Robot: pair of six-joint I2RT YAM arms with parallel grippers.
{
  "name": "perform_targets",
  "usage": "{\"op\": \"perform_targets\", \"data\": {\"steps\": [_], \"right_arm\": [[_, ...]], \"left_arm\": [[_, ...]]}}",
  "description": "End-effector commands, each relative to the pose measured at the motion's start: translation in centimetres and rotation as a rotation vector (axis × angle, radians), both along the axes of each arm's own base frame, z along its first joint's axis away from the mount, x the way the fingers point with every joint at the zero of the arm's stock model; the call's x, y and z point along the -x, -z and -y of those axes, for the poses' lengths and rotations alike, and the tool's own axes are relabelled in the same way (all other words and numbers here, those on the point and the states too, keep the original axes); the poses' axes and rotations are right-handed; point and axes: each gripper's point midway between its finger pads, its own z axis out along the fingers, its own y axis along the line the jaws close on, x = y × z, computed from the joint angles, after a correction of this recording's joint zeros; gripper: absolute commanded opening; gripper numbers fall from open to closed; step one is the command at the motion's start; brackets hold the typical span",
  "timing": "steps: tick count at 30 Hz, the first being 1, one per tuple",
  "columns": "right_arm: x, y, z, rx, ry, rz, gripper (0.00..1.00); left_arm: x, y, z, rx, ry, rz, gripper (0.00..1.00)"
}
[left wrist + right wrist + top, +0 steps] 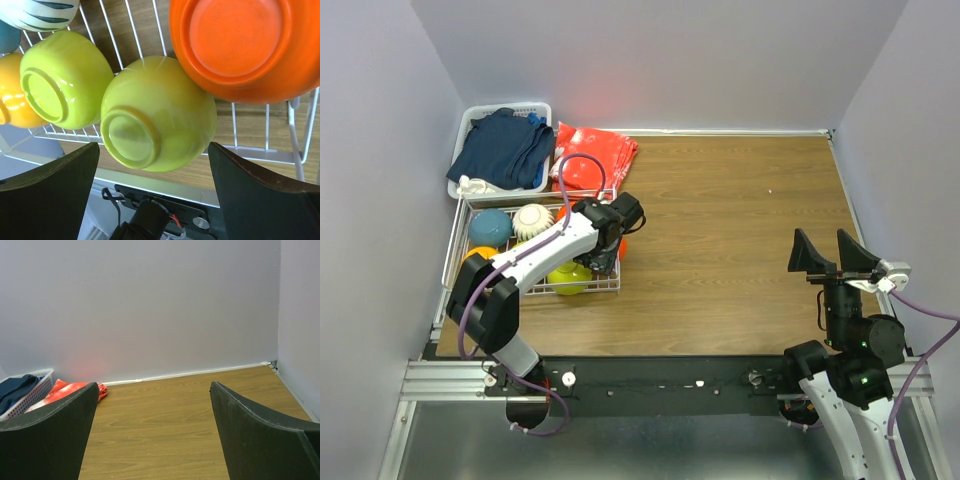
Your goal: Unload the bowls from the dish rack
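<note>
The white wire dish rack (592,291) stands at the table's left side with several bowls upside down in it. From above I see a blue bowl (490,227), a white ribbed bowl (533,220) and a lime green bowl (570,279). My left gripper (608,252) hangs over the rack's right end. In the left wrist view it (153,146) is open, its fingertips either side of a lime green bowl (160,105) and apart from it. A second lime bowl (65,80), a red-orange bowl (245,45) and a yellow-orange bowl (12,97) lie around it. My right gripper (832,256) is open and empty at the right.
A white plastic basket of dark blue clothes (505,150) stands behind the rack, with a red-orange plastic bag (592,155) beside it. Grey walls enclose the table on three sides. Bare wood (190,410) lies under the right gripper (153,387).
</note>
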Motion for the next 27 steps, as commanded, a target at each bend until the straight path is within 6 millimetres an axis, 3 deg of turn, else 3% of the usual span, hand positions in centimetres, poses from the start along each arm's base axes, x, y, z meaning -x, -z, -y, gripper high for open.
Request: {"op": "perform_targets", "data": {"steps": [1,8,19,27], "right_arm": [[0.5,-0.2,0.2,-0.018,0.000,0.020,1.00],[0.6,-0.3,0.2,-0.021,0.001,0.023,1.00],[0.5,0.1,0.2,-0.016,0.002,0.001,1.00],[0.5,0.2,0.3,-0.017,0.006,-0.001,1.00]], "left_arm": [[0.6,1.1,0.9,-0.023,0.028,-0.047,0.99],[0.5,1.5,1.5,-0.022,0.062,-0.055,0.99],[-0.9,2.4,0.9,-0.022,0.059,-0.009,0.99],[-1.6,2.1,-0.6,0.019,-0.010,0.044,0.99]]}}
